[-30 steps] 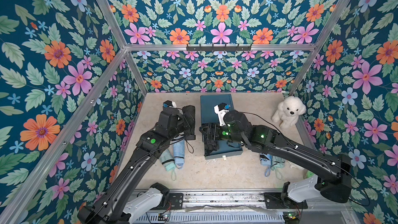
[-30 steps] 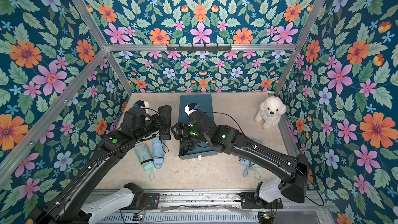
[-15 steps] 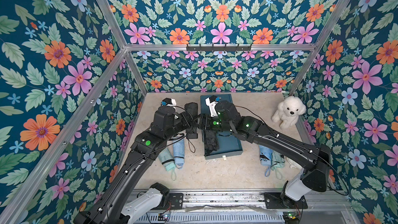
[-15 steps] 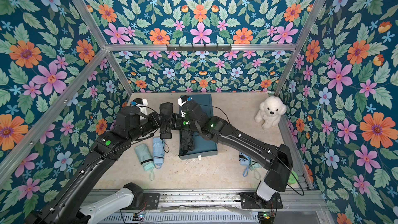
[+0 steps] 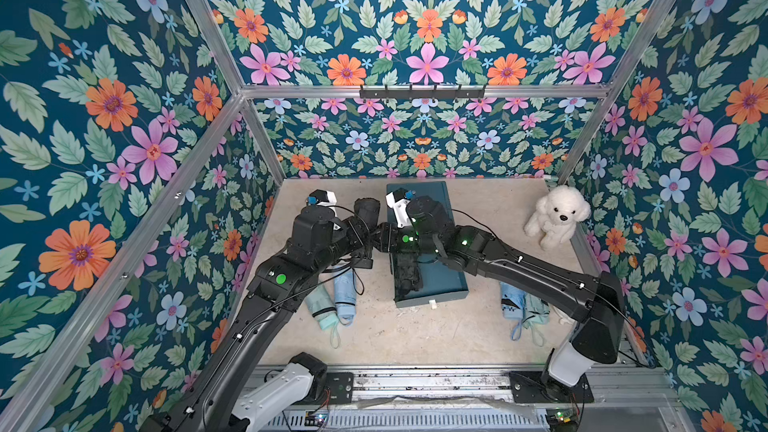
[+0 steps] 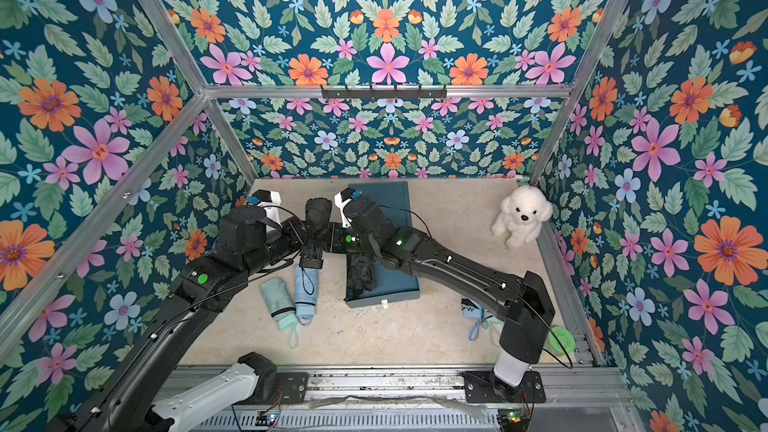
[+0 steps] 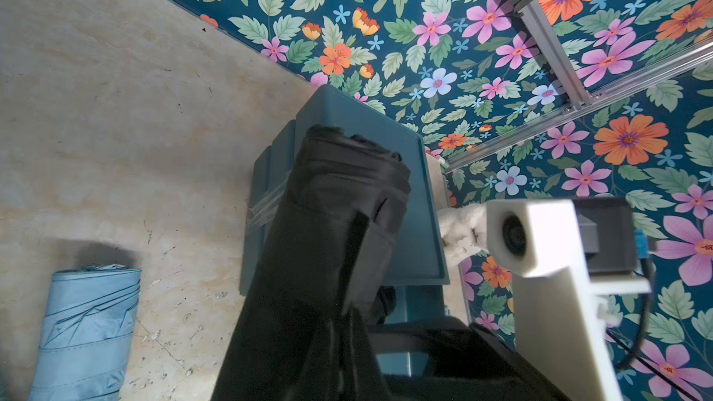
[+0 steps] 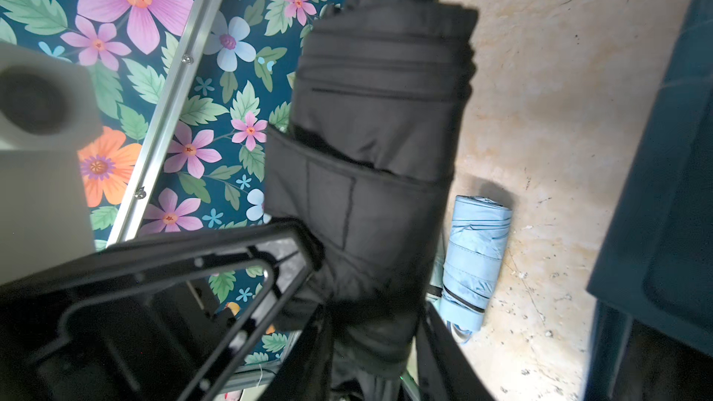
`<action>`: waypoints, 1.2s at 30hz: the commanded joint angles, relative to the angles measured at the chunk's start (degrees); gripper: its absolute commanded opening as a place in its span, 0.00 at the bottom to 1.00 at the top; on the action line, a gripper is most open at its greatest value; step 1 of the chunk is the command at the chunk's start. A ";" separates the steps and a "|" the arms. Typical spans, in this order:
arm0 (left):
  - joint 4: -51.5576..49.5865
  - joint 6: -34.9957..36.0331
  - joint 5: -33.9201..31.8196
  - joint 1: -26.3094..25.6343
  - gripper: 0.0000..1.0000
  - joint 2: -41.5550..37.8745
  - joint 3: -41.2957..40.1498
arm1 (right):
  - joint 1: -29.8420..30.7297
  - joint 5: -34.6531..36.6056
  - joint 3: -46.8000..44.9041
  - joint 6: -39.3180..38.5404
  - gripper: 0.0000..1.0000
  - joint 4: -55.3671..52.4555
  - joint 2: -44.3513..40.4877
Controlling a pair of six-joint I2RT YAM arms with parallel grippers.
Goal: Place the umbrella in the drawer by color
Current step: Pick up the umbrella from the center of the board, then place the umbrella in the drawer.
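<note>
While the left pincer (image 5: 360,243) stays clenched on the lower part of the black umbrella (image 5: 368,213) and holds it upright, we see the right pincer (image 5: 380,241) leave its place over the drawer (image 5: 446,284), where it hung 1 second ago. It swings toward 9 o'clock until it meets that umbrella. Its jaws narrow as it arrives. In the right wrist view the umbrella (image 8: 370,129) stands between them, yet we cannot tell whether they have bitten or only flank the fabric.

The umbrella hangs above the worktop (image 5: 415,334), just off the 9 o'clock side of the teal cabinet (image 5: 432,197), not yet over the drawer. We read this as a handover from 1 arm to the other.

A stowed black umbrella (image 5: 406,276) already lies in the open drawer, so we judge that black belongs there and the held umbrella is bound for the same place. The left pincer should let go only once the right has a firm hold. Otherwise the umbrella may drop toward the pale blue umbrella (image 5: 345,297) lying at 6 o'clock.
</note>
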 commanded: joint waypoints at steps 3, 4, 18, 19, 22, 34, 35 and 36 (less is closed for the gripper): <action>4.76 -0.62 1.51 0.04 0.00 -0.95 0.32 | -0.42 -1.98 -3.29 1.18 0.55 5.68 -1.55; 4.93 -0.83 1.70 0.00 0.00 -1.05 0.41 | -0.84 -3.16 -4.64 1.73 0.54 7.78 -2.60; 8.69 -3.65 6.86 0.07 0.00 -1.24 -0.42 | -2.32 -8.06 -10.61 3.74 0.27 18.95 -6.79; 8.86 -3.77 6.80 0.07 0.00 -1.24 -0.68 | -2.34 -8.18 -10.59 3.87 0.20 18.95 -6.86; 9.21 -3.79 6.28 0.10 0.00 -0.89 -1.69 | -2.32 -7.99 -10.59 3.99 0.00 18.43 -7.50; 16.16 -2.20 3.31 0.25 0.71 -0.13 -5.49 | -2.84 0.00 -8.85 0.85 0.00 0.87 -15.77; 16.48 -1.76 3.00 0.25 0.71 0.12 -5.52 | -2.84 0.72 -8.51 0.75 0.00 -1.84 -16.95; 16.62 -1.45 2.49 0.25 0.72 0.51 -5.57 | -2.92 1.29 -8.23 1.02 0.00 -5.25 -18.34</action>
